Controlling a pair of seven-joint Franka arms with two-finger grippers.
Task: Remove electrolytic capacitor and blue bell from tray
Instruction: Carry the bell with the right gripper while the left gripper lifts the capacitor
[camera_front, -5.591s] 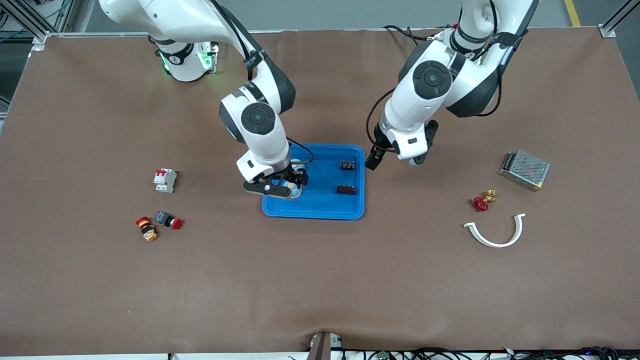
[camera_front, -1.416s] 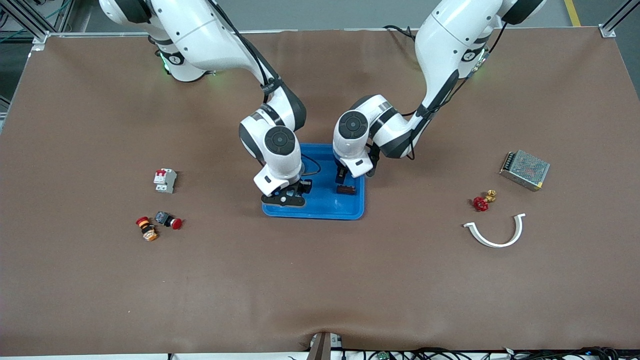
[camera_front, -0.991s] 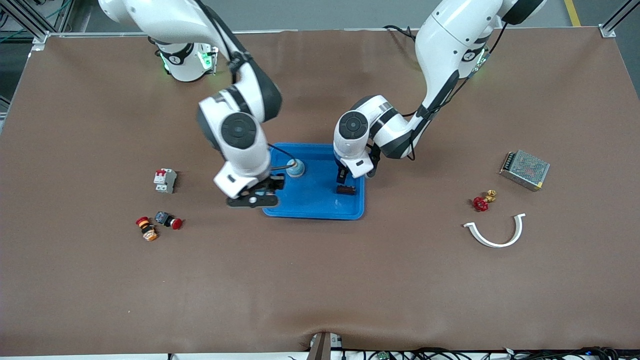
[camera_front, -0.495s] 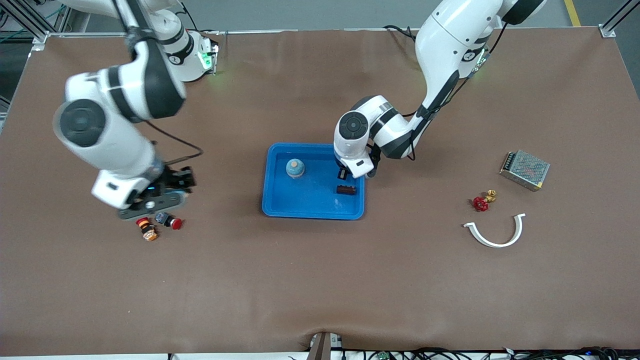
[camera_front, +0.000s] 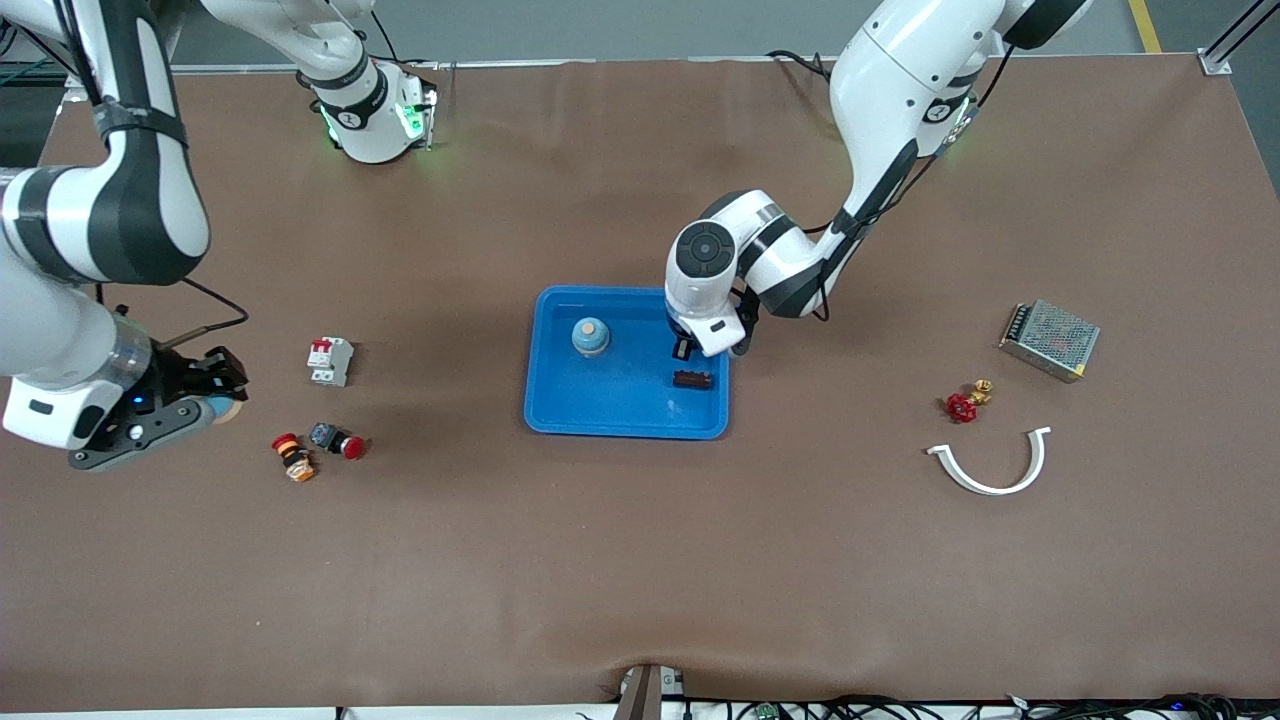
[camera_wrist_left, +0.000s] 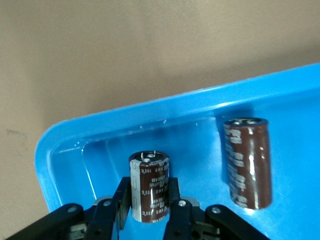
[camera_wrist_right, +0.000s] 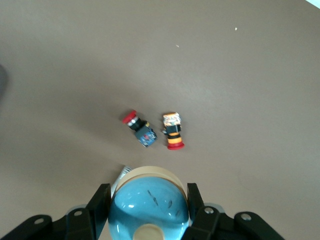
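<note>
Since about two seconds ago the right gripper has carried a blue bell to the frame's left edge. Left wrist: left gripper clamps an electrolytic capacitor inside the tray. Right wrist: bell gripped above two pushbuttons

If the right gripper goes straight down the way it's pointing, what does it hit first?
Likely bare table, touched first by the blue bell in the right gripper; the push buttons sit aside. Depth unclear.
</note>
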